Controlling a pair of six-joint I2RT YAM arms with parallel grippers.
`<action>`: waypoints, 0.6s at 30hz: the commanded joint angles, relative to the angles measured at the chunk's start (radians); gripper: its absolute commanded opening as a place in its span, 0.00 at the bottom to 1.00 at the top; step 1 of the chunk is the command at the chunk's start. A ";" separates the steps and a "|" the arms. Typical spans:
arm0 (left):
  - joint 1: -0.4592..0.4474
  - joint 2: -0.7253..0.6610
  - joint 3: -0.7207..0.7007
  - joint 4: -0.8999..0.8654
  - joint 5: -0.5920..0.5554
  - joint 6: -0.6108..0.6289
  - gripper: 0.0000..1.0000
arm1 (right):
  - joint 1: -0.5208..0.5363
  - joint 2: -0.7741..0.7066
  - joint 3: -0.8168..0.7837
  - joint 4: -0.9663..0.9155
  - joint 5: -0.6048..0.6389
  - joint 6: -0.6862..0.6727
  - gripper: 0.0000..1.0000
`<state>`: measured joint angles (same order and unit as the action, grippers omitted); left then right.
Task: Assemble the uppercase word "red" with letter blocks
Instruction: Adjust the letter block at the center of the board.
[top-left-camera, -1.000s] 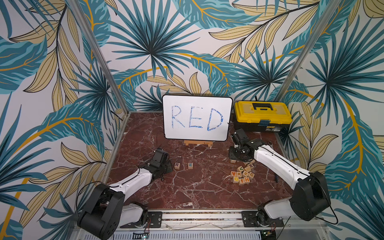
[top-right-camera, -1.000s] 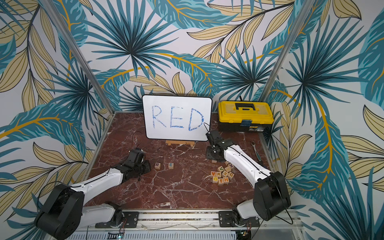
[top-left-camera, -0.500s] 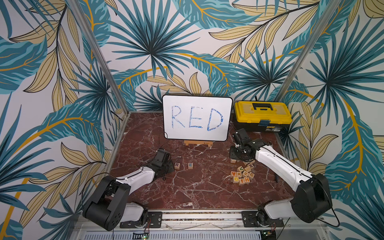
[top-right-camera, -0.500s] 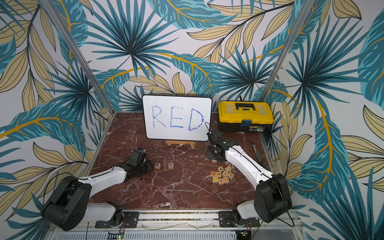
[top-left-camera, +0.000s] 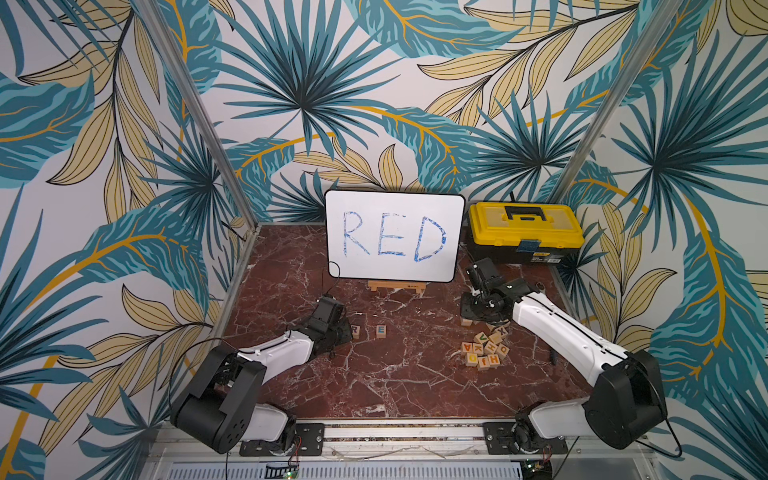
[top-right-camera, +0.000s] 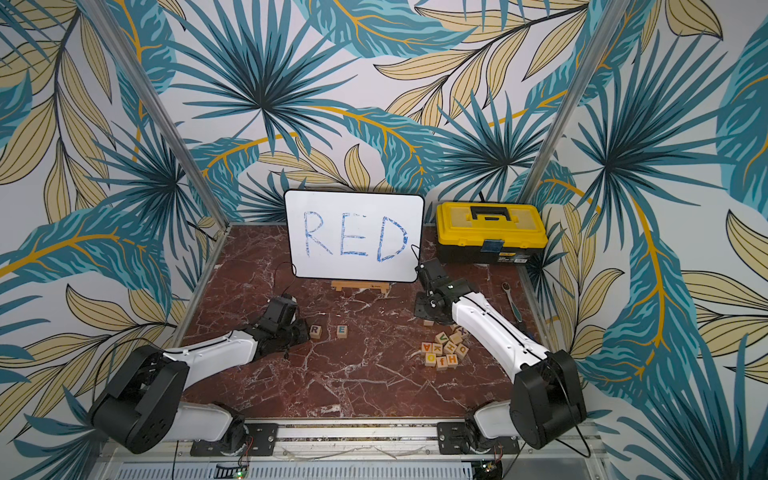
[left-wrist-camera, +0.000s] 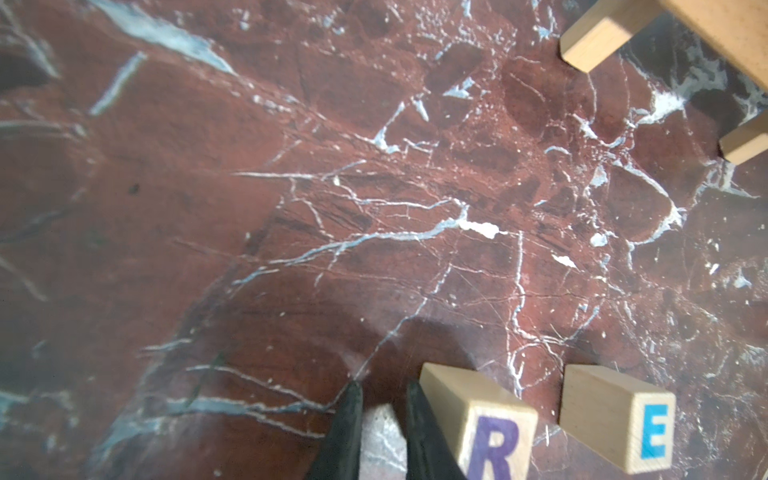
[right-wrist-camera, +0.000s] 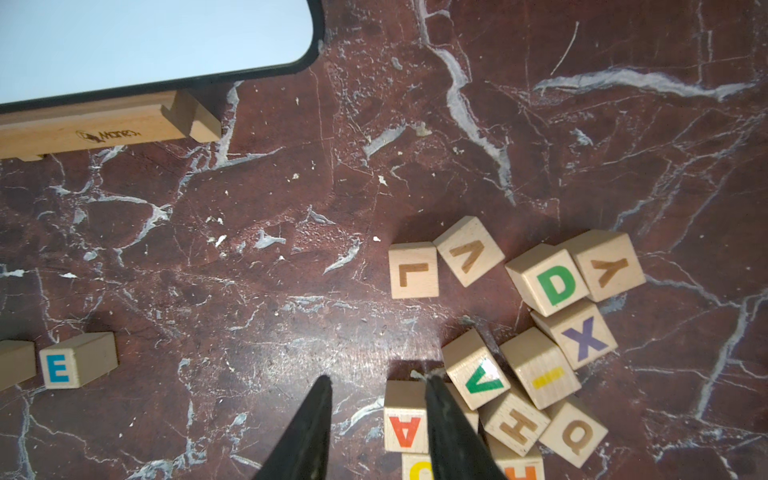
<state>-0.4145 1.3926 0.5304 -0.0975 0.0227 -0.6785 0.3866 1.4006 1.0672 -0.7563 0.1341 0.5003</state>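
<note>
- So far two letter blocks stand side by side on the tabletop (top-left-camera: 374, 386), a small gap between them: the R block (left-wrist-camera: 494, 432) and the E block (left-wrist-camera: 623, 419); in both top views they sit in front of the whiteboard, toward the left side.
- Meanwhile the D block (right-wrist-camera: 552, 282) lies in the loose pile of blocks (top-left-camera: 484, 347) to the right, resting partly on the X block (right-wrist-camera: 582, 336) and touching the Y block (right-wrist-camera: 609, 266); its green letter faces up.
- Around it lie cubes showing L, V, A, H and Q, some tilted against each other.
- Next to the R block sits the left hand (left-wrist-camera: 382, 419); its fingers are clenched almost together with nothing between them, low over the marble and just beside the cube.
- Over the near edge of the pile hovers the right hand (right-wrist-camera: 378, 419); its fingers stand slightly apart and grasp nothing; one fingertip crosses in front of the A block (right-wrist-camera: 403, 424).
- Behind everything the whiteboard (top-left-camera: 395, 235) with blue "RED" leans on a wooden stand (top-left-camera: 397, 286); a yellow toolbox (top-left-camera: 525, 230) sits at the right rear.
</note>
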 joint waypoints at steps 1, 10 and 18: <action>-0.011 0.010 0.038 -0.003 0.007 -0.003 0.21 | -0.006 -0.021 -0.025 -0.002 0.014 0.001 0.40; -0.018 0.003 0.037 -0.003 -0.002 0.002 0.21 | -0.006 -0.026 -0.026 -0.004 0.010 0.001 0.40; -0.021 0.032 0.055 0.010 0.011 0.011 0.21 | -0.006 -0.034 -0.036 -0.004 0.006 0.001 0.40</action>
<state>-0.4309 1.4109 0.5449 -0.0917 0.0265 -0.6796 0.3847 1.3884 1.0561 -0.7563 0.1337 0.5003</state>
